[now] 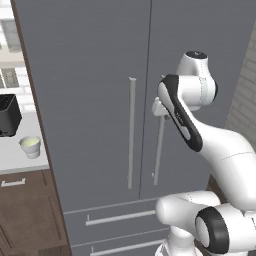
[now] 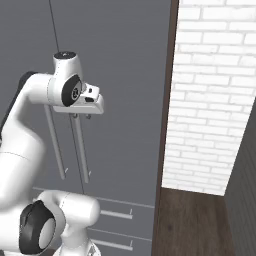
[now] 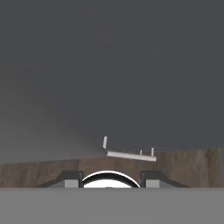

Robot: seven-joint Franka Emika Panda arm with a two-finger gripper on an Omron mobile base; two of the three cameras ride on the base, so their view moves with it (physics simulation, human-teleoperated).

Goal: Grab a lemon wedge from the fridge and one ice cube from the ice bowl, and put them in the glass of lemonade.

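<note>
The fingers (image 2: 82, 116), near the top of the right door's handle (image 2: 82, 150) at centre left of the right base view, have a gap I cannot judge. To open the fridge (image 1: 95, 60) well, they should straddle that bar squarely before closing and pulling. The glass of lemonade (image 1: 30, 146) waits on the worktop (image 1: 15, 160) at the left edge.

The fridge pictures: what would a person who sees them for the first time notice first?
First comes the tall grey fridge, both doors shut, and the white arm with its gripper at the top of the right door's slim handle. Next, the glass of lemonade on the counter left of the fridge, and the white brick wall to the right.
</note>
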